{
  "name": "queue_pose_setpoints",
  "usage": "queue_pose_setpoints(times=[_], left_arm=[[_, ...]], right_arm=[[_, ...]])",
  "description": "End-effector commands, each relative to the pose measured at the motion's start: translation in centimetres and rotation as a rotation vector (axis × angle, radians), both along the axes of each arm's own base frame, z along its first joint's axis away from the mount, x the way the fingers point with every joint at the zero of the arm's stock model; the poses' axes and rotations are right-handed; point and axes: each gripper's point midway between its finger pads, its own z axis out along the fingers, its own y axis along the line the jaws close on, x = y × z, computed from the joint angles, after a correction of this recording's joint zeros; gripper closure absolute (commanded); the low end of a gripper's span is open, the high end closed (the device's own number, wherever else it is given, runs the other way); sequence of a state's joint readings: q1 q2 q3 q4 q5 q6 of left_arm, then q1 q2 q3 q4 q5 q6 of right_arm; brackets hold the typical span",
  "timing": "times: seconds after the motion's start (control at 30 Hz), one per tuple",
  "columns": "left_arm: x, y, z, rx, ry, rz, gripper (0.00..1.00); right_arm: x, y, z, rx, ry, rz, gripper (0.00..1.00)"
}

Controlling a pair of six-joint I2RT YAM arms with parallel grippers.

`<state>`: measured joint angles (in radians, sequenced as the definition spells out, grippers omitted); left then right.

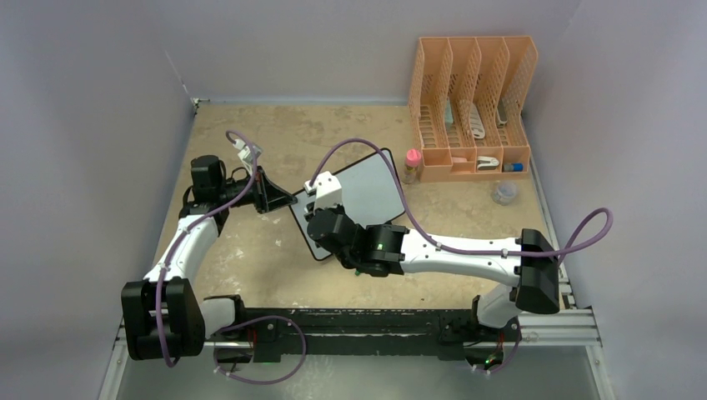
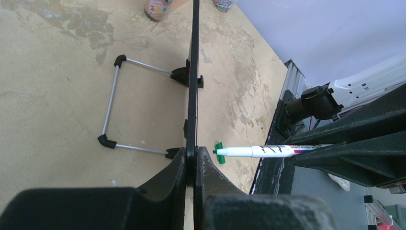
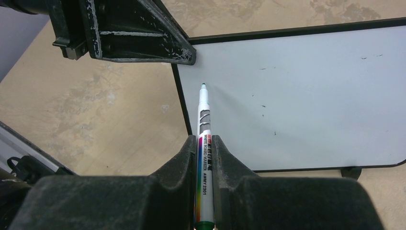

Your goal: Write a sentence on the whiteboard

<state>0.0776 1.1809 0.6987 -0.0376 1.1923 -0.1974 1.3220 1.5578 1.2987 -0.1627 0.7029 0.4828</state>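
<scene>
Pressure from my left claw (image 2: 194, 158) pins one edge of the whiteboard (image 3: 297, 96): both fingers are clenched flat against the thin black frame, one on the face and one on the back. Seen from that wrist the board runs edge-on away from me, and a wire stand (image 2: 110, 105) juts from its back over the tan table (image 1: 250, 250). From above, the board sits near the middle of the table between my two arms, with its white face turned toward my right arm. My right claw (image 3: 205, 143) is clenched on a whiteboard marker (image 3: 205, 120), which lies straight between the fingers with its green tip pointing at the board's face close to the corner my left claw holds. Whether the tip touches the surface I cannot tell; it is at most just off it. The face shows white with a few tiny dark specks. One black foot (image 3: 352, 171) shows under the bottom edge. Behind the board, at the far right, stand an orange file organizer (image 1: 471, 100) and a small pink-lidded jar (image 1: 412, 165).
</scene>
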Motion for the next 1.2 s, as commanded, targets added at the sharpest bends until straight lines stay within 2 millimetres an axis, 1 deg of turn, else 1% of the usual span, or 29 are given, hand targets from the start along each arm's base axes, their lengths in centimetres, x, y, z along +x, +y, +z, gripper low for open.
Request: queue_pose_setpoints(times=[0.0, 0.37, 0.77, 1.17], left_arm=[[0.6, 0.0, 1.0, 0.013, -0.05, -0.005, 1.0], [0.6, -0.1, 1.0, 0.011, -0.047, -0.012, 1.0], [0.5, -0.4, 1.0, 0.011, -0.048, -0.02, 1.0], [0.5, -0.4, 0.9, 0.011, -0.045, -0.021, 1.0]], right_arm=[[0.7, 0.8, 3.7, 0.121, -0.043, -0.046, 1.0], [1.0, 1.5, 3.7, 0.131, -0.054, -0.05, 1.0], [1.2, 2.0, 3.3, 0.119, -0.056, -0.05, 1.0], [1.5, 1.6, 3.0, 0.11, -0.059, -0.076, 1.0]])
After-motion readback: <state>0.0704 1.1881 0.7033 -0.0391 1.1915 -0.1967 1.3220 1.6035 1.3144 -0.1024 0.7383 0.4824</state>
